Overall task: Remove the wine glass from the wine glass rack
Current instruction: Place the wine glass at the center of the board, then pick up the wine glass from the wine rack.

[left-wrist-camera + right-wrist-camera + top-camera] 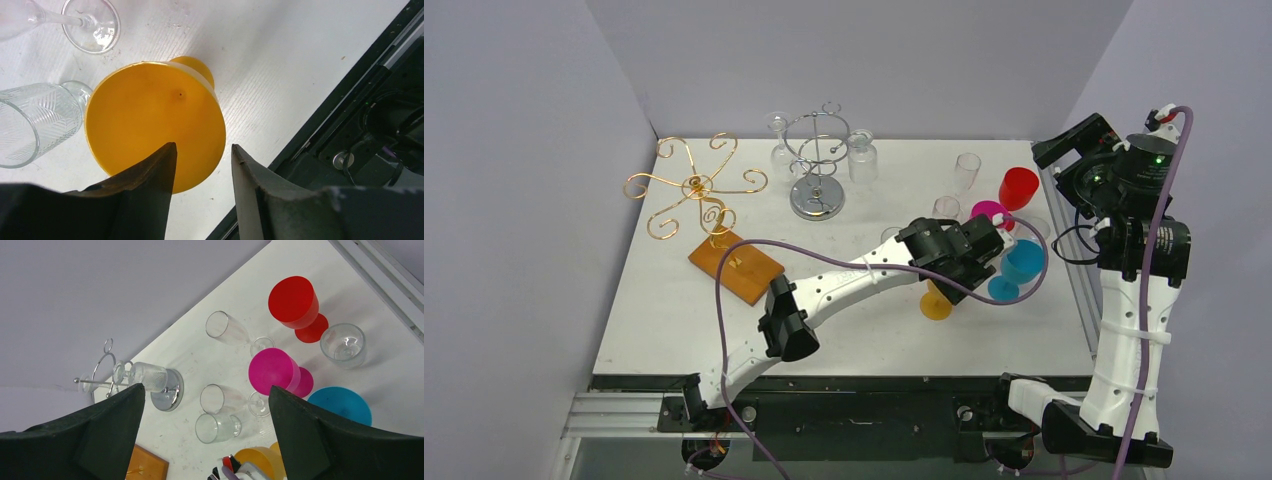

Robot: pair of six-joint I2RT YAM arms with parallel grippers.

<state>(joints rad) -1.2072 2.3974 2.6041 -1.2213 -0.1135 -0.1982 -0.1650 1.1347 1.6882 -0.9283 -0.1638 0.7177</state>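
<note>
Top external: shows chrome wine glass rack [816,165] standing nr middle of far edge of bench [674,320], w/ ribbed wine glass [861,158] hung on its right side and 2nd clear glass [780,150] on its left. Puts gold wire rack [694,190] on wooden base [735,266] toward left edge. Left wrist: looks down past L gripper [204,147], jaws apart w/ nothing clamped, onto yellow goblet [150,125] right of centre, nearer front edge, well apart from wine glass rack. Right wrist: finds R gripper [206,390] held high by right edge, fingers spread wide, empty. Also catches red goblet [292,300], pink goblet [272,370], blue goblet [340,402] plus loose clear glasses [227,329] toward right edge.
</note>
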